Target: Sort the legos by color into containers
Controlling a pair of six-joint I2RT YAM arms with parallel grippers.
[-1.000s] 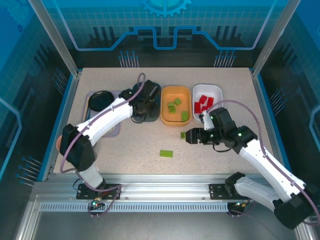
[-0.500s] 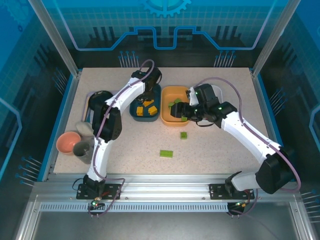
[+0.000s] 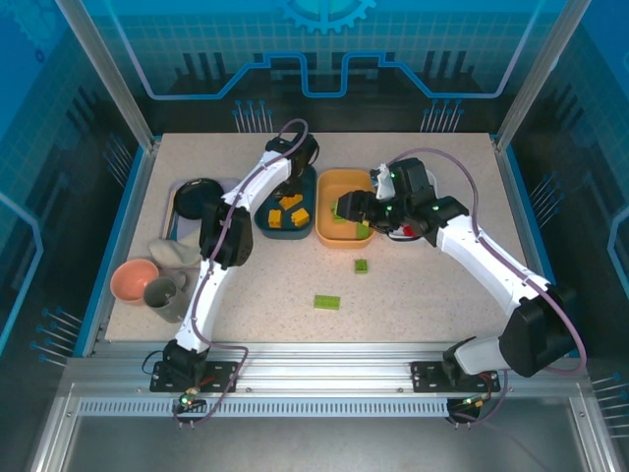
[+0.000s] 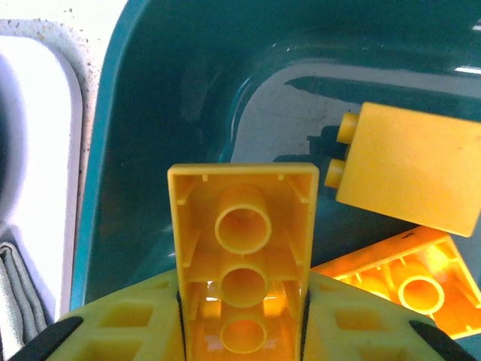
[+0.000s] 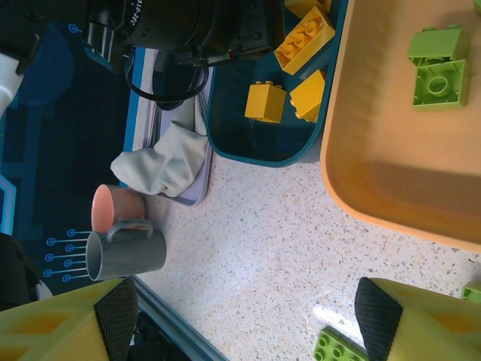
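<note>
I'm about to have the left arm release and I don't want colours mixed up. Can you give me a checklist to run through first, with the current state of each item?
1. Left end effector grips the yellow brick: ok, it is clamped between both fingers.
2. The brick is over the teal bin: ok, the bin floor lies below it.
3. Colour matches: ok, the other bricks in that bin are yellow too.
4. Right end effector is free: ok, it is open with nothing between its fingers.
5. Sorting is finished: not ok, a small green brick and a long green brick lie on the table.
</note>
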